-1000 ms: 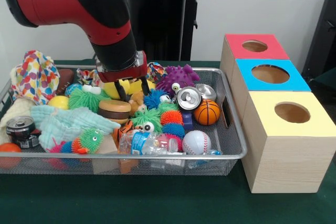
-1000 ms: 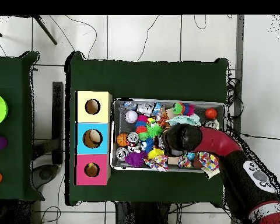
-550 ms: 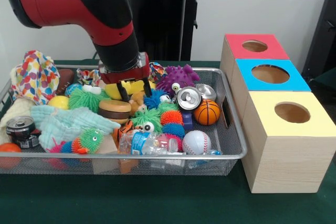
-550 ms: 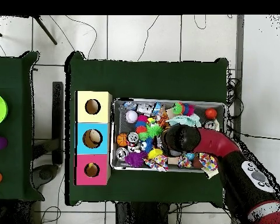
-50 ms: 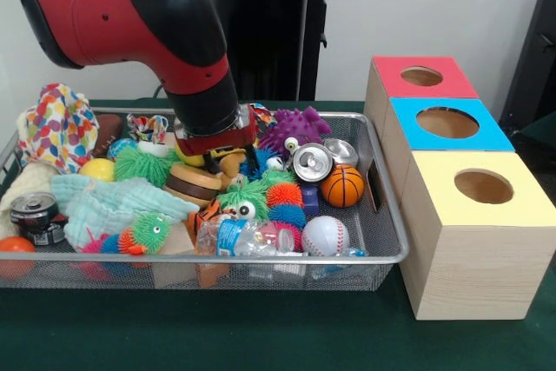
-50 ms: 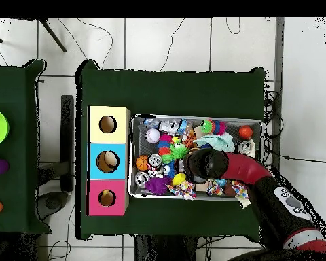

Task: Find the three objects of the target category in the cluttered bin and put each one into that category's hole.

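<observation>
Wire-mesh bin [image 5: 382, 249], mixed toys and cans
Gripper [image 5: 228, 161] dipping among yellow soft toy [image 5: 228, 162]; finger spread hidden, cannot tell; likely light, squashy, best being pinched mid-body

I see even, bright indoor light; shadows are soft. The silver can [image 5: 311, 162] has small glare. Front view is slightly soft.
</observation>
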